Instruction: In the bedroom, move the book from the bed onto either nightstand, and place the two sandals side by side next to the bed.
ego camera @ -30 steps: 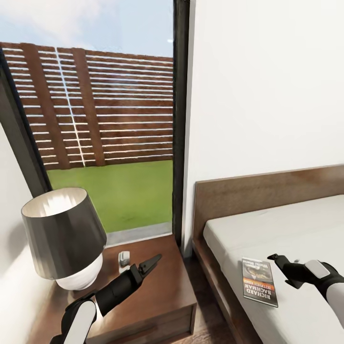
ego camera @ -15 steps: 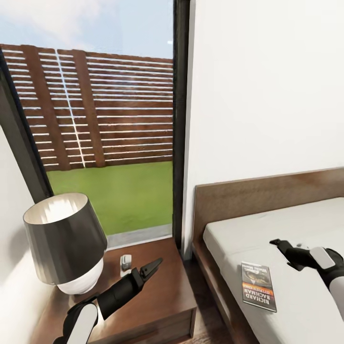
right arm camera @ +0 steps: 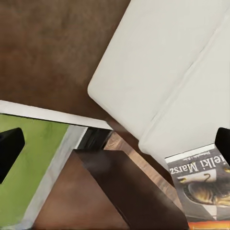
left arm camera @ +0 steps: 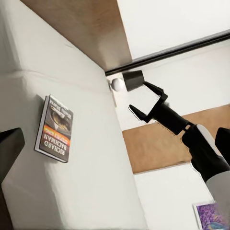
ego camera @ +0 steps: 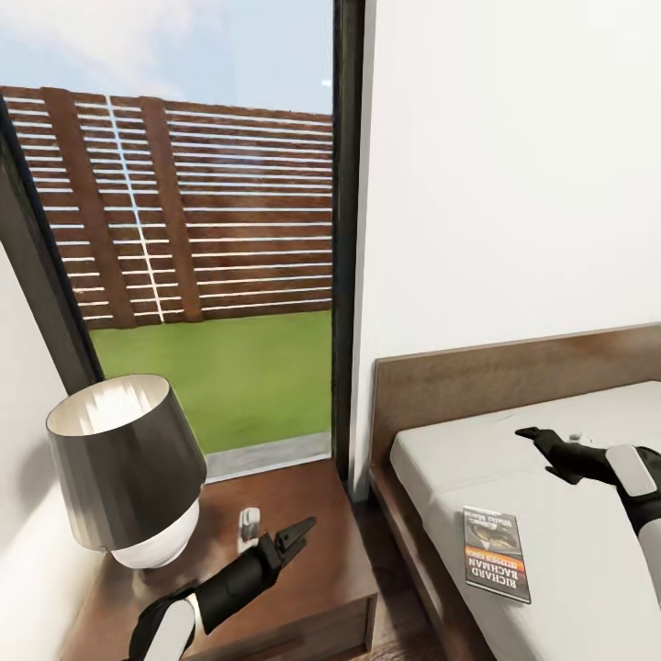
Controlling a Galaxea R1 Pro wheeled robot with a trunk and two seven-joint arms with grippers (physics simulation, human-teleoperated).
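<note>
One book (ego camera: 497,554) shows in the head view: a thin paperback, dark grey cover with an orange band and white lettering, lying flat on the pale mattress of the bed (ego camera: 551,459) near its nightstand-side edge. Right gripper (ego camera: 533,434) hangs above the mattress, nearer the headboard than the book and clear of it; whether its fingers are apart cannot be told here. One nightstand (ego camera: 321,551) stands beside the bed, carrying one lamp (ego camera: 128,468). Left gripper (ego camera: 300,532) hovers over the nightstand top, fingers wide apart, holding nothing.

Left wrist view: the book (left arm camera: 55,128) lies on the mattress; the right gripper (left arm camera: 147,102) is well apart from it, fingers spread, empty.

Right wrist view: the book (right arm camera: 203,184) lies by the mattress edge, with the dark nightstand corner (right arm camera: 129,191) beside it; the fingertips (right arm camera: 9,148) sit wide apart at opposite sides of the frame.
</note>
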